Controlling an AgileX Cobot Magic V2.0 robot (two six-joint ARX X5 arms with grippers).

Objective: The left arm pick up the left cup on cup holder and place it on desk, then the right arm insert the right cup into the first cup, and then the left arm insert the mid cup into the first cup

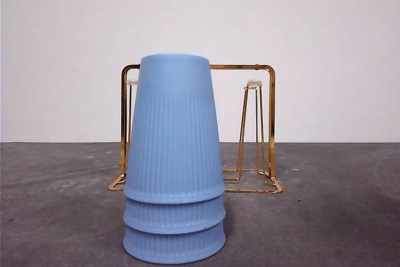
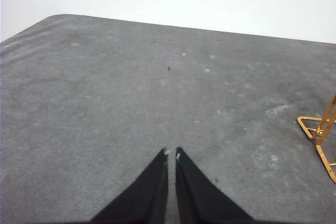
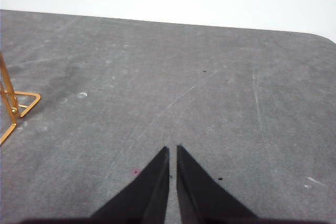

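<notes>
Three blue cups sit nested upside down in one stack on the desk, near the front edge, just in front of the holder. Holder pegs show bare white tips, no cups left on it, so the task looks complete. Left gripper hovers over bare desk with jaws nearly together, holding nothing; a holder base corner shows at the edge of its view. Right gripper is the same: jaws narrow, empty, over bare desk, holder corner at the edge. Neither shows in the front view. Handling, my read: the cups look like thin matte plastic, light, ribbed on the lower wall and smooth near the closed end. Walls would probably flex under squeeze, so moderate force. Best hold is across the tapered body near the closed end; ribs would add friction lower down. The tall stack may tip if bumped sideways.
</notes>
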